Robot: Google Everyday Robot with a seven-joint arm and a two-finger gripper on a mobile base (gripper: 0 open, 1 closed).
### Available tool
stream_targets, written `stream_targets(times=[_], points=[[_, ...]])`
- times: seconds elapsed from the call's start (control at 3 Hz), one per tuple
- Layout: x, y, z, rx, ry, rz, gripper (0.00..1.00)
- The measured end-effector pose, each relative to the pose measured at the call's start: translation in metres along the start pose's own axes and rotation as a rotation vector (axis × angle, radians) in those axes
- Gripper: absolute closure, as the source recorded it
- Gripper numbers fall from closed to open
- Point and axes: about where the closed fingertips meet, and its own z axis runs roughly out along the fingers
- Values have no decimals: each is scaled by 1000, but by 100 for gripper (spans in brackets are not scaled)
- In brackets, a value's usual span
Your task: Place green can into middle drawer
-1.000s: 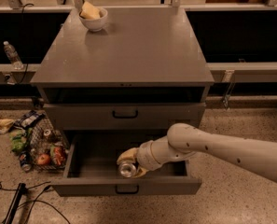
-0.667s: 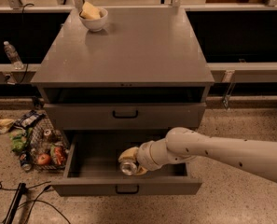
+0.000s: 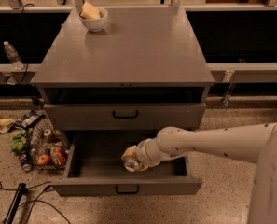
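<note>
Can [image 3: 131, 164]: lying on its side, silver end toward the camera, pinched in the claw [image 3: 130, 158] at the tip of the white arm [image 3: 212, 141], which reaches in from 3 o'clock. It is held low inside the open drawer [image 3: 124, 186], near the front; contact with the drawer floor cannot be told. Judged to be the release point, since the walls would stop any roll.
Open drawer: pulled out for access from above; nothing else seen inside.
Upper drawer [image 3: 82, 115]: shut, at 12 o'clock of the open one.
Worktop [image 3: 128, 50]: white bowl [image 3: 94, 23] at 11 o'clock, holding a yellow lump [image 3: 90, 10].
Floor basket [image 3: 47, 146]: at 9 o'clock of the open drawer, holding fruit and packets.
</note>
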Motion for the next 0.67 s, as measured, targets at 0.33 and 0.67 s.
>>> stream_targets(times=[0.33, 0.67], points=[[4, 15, 20, -74, -29, -28, 76], [5, 28, 34, -126, -35, -30, 53]])
